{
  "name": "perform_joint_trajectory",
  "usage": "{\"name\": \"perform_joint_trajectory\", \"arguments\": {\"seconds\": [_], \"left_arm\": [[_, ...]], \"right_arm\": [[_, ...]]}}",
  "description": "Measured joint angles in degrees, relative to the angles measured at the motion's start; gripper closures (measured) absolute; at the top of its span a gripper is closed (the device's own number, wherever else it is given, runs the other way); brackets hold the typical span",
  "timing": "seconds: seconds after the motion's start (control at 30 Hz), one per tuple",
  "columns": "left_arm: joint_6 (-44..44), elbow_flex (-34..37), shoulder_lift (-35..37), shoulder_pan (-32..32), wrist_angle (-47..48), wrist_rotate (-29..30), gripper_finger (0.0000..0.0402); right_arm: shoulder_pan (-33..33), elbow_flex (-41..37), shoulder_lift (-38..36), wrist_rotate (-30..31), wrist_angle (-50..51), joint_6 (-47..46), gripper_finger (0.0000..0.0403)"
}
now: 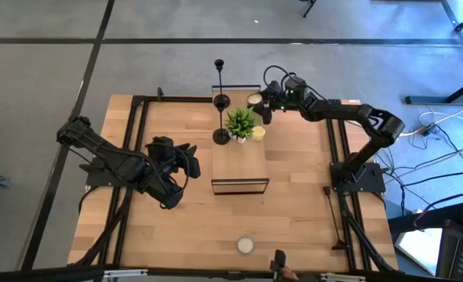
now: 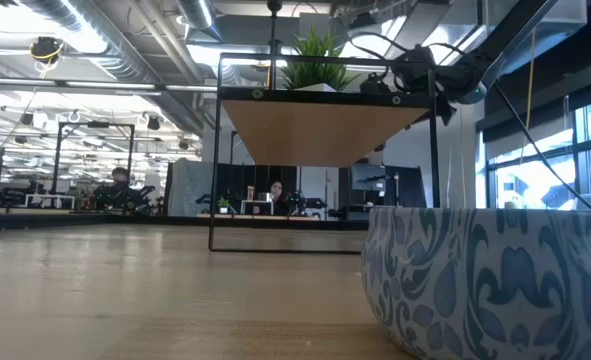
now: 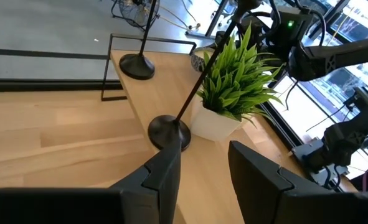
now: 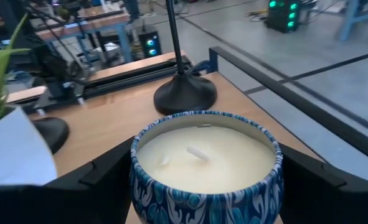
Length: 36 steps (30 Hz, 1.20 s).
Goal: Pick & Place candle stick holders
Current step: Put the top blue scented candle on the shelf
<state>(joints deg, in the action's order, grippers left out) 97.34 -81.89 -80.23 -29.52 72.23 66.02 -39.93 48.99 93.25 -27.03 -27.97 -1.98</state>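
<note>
Two candle stick holders (image 1: 220, 117) already stand on the raised shelf (image 1: 243, 160), at eleven o'clock of the plant (image 1: 241, 121). The right gripper (image 4: 202, 177) clamps a blue candle tin (image 4: 205, 165); the left gripper (image 3: 202, 168) hangs with jaws apart, empty. A third holder shows at the table's right side.

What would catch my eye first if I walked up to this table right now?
Probably the leafy green potted plant on a raised wooden shelf mid-table, with thin black candle stick holders standing beside it. At the shelf's far end, the right gripper has its fingers around a blue-patterned candle tin. The left gripper hovers open at the shelf's left side, facing the nearest holder.
</note>
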Motion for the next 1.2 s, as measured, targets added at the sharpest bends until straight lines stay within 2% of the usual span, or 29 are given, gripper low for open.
{"name": "perform_joint_trajectory", "arguments": {"seconds": [0.23, 0.47, 0.77, 1.2], "left_arm": [[-0.15, 0.02, 0.0, 0.0, 0.81, -1.36, 0.0272], [2.45, 0.04, -0.01, 0.0, 3.37, -1.65, 0.0272], [2.6, 0.04, -0.02, 0.48, 3.34, -2.23, 0.0272], [2.6, 0.04, -0.02, 0.44, 3.9, -3.32, 0.0272]], "right_arm": [[-3.54, 0.0, 0.02, -7.56, -0.53, -0.2, 0.0102], [-3.97, 0.09, 0.8, -7.71, -2.02, 0.85, 0.0102], [-3.89, 0.13, 6.13, -7.72, -5.93, -0.22, 0.0102], [-3.46, 0.11, 6.21, -4.92, -6.29, -0.53, 0.0082]]}}
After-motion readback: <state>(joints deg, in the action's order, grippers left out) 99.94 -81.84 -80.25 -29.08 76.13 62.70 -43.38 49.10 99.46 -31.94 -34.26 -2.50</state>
